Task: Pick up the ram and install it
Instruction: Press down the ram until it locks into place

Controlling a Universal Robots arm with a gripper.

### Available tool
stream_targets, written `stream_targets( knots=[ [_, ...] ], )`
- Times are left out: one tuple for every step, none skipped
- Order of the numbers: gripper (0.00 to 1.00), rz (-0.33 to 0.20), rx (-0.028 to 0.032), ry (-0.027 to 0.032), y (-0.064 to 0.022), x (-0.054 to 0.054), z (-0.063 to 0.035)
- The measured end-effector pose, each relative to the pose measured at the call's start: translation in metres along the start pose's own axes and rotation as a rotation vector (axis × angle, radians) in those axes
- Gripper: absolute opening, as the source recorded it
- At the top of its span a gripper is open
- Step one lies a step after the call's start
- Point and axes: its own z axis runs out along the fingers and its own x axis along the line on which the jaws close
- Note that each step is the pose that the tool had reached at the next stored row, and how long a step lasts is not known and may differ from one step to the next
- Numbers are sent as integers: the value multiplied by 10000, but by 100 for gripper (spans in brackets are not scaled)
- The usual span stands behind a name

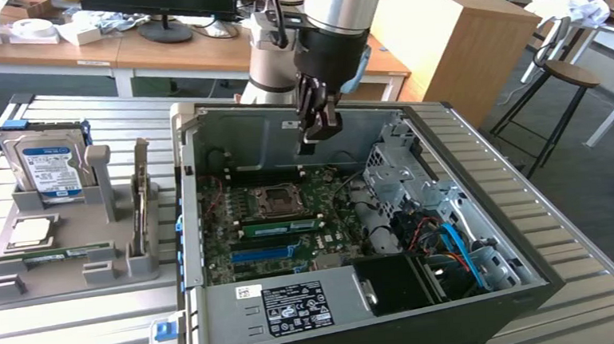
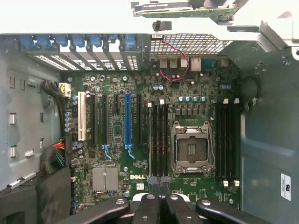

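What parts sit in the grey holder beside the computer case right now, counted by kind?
Hard drive: 1
Processor chip: 1
Ram stick: 1
Expansion card: 1
Total: 4

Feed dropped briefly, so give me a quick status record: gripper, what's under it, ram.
gripper: shut, over the open computer case
under gripper: memory slots beside the CPU socket
held: nothing
ram: one stick standing on edge in the gray holder, exterior view's left
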Motion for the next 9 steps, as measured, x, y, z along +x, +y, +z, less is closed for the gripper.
stream_targets(
  knots=[
    [10, 0, 0, 1, 0, 0, 0],
    [10, 0, 0, 0, 0, 0, 0],
    [10, -1, 0, 0, 0, 0, 0],
    [10, 0, 0, 0, 0, 0, 0],
    [10, 0, 0, 0, 0, 0, 0],
    [10, 0, 0, 1, 0, 0, 0],
    [10, -1, 0, 0, 0, 0, 0],
    [10, -1, 0, 0, 0, 0, 0],
    [10, -1, 0, 0, 0, 0, 0]
  ],
)
